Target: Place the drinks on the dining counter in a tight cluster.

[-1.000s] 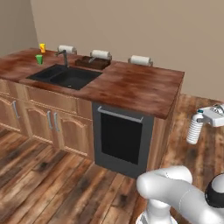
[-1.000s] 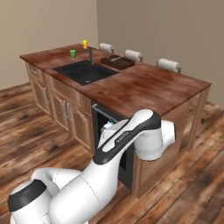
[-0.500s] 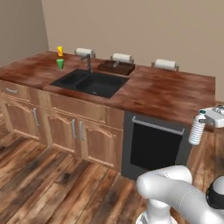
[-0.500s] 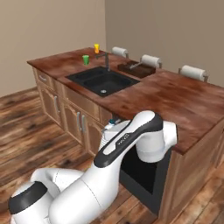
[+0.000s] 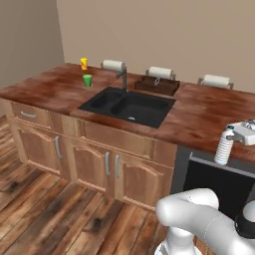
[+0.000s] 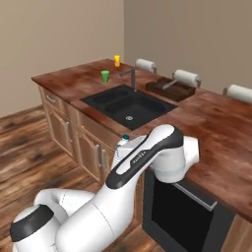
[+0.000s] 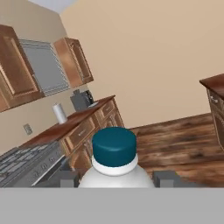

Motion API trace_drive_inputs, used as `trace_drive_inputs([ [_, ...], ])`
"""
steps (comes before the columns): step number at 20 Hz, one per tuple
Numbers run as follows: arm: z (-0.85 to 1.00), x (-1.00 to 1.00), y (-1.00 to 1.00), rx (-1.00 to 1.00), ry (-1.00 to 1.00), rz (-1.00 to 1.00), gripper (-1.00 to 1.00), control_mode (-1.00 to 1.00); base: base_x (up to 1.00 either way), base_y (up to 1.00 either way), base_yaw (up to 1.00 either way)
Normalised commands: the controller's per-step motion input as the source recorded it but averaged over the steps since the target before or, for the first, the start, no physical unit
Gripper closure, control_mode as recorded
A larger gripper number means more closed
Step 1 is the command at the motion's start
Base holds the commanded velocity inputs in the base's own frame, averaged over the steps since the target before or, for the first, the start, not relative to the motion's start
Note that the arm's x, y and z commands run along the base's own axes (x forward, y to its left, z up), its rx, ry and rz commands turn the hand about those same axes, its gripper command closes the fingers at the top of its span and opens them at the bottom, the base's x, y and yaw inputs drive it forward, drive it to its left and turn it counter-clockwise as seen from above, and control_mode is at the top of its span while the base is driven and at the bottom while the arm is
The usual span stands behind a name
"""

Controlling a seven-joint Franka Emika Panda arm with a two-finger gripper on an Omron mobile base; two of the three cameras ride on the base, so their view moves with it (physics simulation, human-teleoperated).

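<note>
My gripper is shut on the clear-white water bottle, which hangs over the right front edge of the dining counter. From the hand view, the bottle's dark cap sits right between my fingertips. Seen from the right base view, the cap of the bottle peeks out behind my forearm, at the front edge of the counter. The other drinks are out of view.
A black sink with a tap is set into the counter, with a wooden tray behind it. A yellow cup and a green object stand at the far left. White-cushioned stools line the far side. A dark appliance front is below the bottle.
The whole picture has shifted, so the base has driven: the counter now sits further right in both base views and looks closer. The bottle stays in my grip.
</note>
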Motion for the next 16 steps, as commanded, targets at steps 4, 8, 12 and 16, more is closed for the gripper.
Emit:
trace_drive_inputs([
  [4, 0.00, 0.00, 0.00, 0.00, 0.00, 0.00, 1.00, 1.00, 0.88, 0.39, 0.00],
  [8, 0.00, 0.00, 0.00, 0.00, 0.00, 0.00, 1.00, 1.00, 0.73, 0.58, 0.00],
  [12, 0.00, 0.00, 0.00, 0.00, 0.00, 0.00, 1.00, 1.00, 0.68, 0.68, -0.02],
  [16, 0.00, 0.00, 0.00, 0.00, 0.00, 0.00, 1.00, 1.00, 0.70, 0.64, -0.05],
])
